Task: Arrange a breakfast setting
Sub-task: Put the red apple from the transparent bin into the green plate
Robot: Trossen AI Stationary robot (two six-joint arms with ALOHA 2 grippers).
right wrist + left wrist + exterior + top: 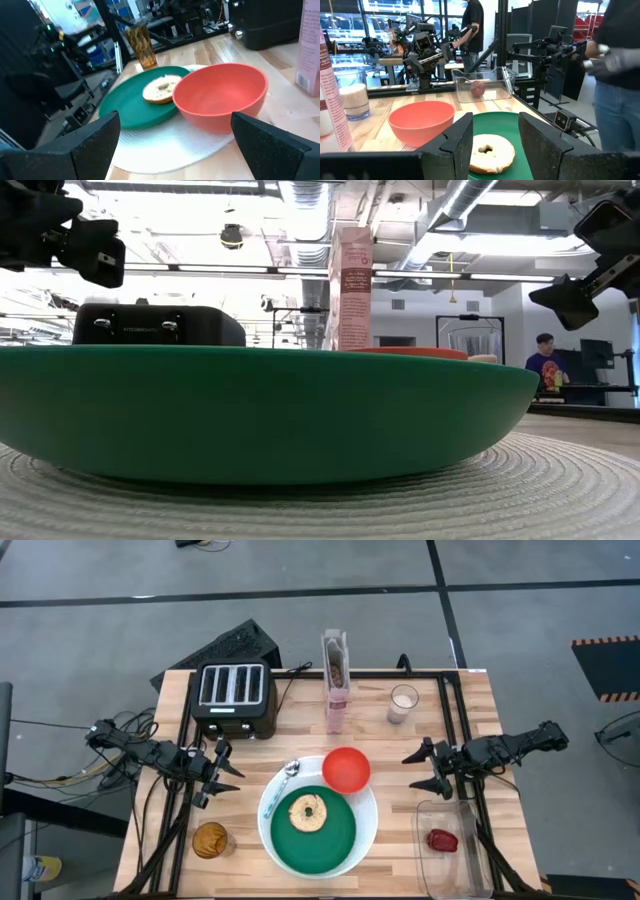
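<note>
High view: both grippers are hovering open and empty, left gripper mid-left, right gripper mid-right; the right is still, well to the right of the red bowl.

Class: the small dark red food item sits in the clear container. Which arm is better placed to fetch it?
Probably right: the right gripper hangs open just behind the clear container holding the food item; the left gripper is across the plates.

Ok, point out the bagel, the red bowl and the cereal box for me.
bagel (307,812), high view, on its toasted ring beside the hole.
red bowl (220,97), right wrist view, inside of the bowl.
cereal box (336,690), high view, its pink side.
</note>
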